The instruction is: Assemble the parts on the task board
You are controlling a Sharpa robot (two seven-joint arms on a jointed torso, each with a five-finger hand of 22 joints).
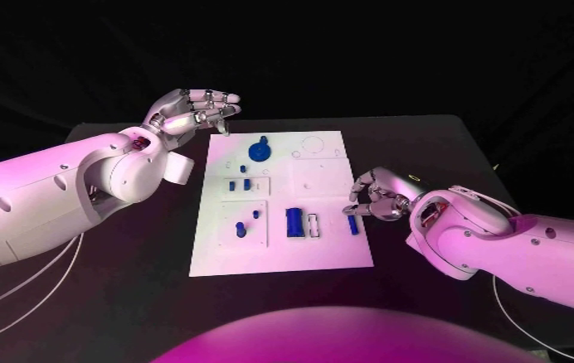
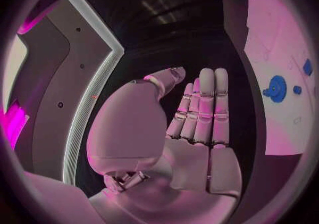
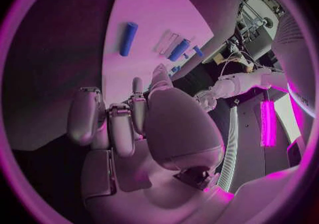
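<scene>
so my right hand (image 1: 381,197) is curled in on nothing with the blue rod (image 1: 353,224) just off my fingertips at the task board (image 1: 335,255) edge, left hand (image 1: 197,113) loose and empty, so I'd spread wide first, then pinch it mid-length.

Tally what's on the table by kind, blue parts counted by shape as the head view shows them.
Task board: 1
Blue gear-shaped part: 1
Long blue cylinders, and: 2
Small blue pieces, too small to count exactly: about 5
Robot hands, left hand and right hand: 2
Total: about 11
</scene>
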